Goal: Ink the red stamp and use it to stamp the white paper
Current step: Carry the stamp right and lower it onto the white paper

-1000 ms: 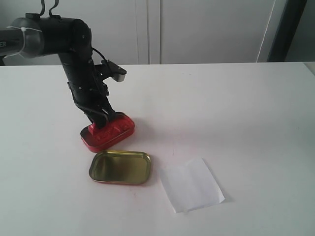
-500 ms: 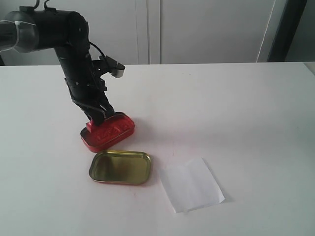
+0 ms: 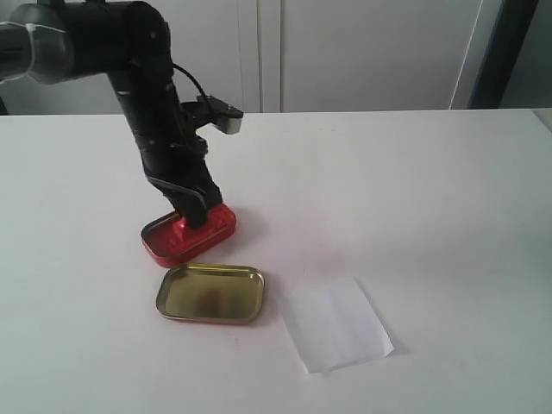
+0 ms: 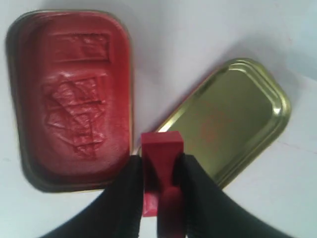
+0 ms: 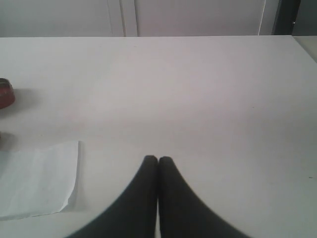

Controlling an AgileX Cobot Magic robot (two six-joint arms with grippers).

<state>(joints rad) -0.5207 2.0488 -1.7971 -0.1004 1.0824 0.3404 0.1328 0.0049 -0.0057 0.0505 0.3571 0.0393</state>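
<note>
My left gripper is shut on the red stamp, held above the edge of the red ink tin, toward the gold tin lid. In the exterior view the fingers cover most of the stamp. The white paper lies flat to the right of the gold lid. My right gripper is shut on nothing, hovering over bare table; it does not show in the exterior view.
The white table runs back to a pale cabinet wall. The left arm rises from the ink tin toward the upper left. The red tin's edge shows in the right wrist view.
The left arm has lifted and swung right, taking the stamp off the ink pad toward the tin's right end. Tins and paper have not moved.
</note>
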